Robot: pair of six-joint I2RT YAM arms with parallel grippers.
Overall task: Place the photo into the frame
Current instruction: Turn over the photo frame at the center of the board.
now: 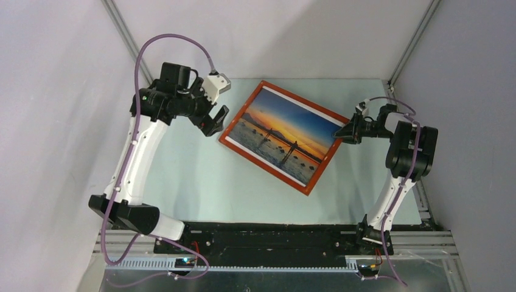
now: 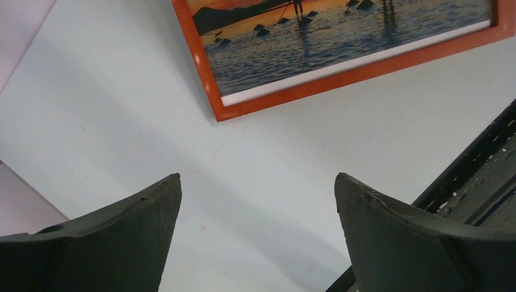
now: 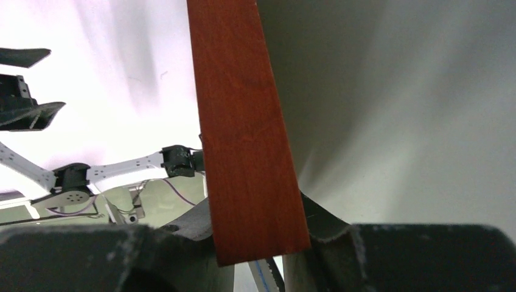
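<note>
The photo [image 1: 283, 134] lies inside the wooden frame [image 3: 249, 134] mid-table, seemingly fully seated. The right gripper [image 1: 338, 135] pinches the frame's right rim. The left gripper [image 1: 214, 121] hovers spread beside its left corner. Placement looks finished; next, release cleanly.

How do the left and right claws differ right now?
The left claw is wide open and empty; the right claw is shut on the frame's edge. The left claw hangs above the table, apart from the frame; the right claw touches it. Both are dark and two-fingered.
</note>
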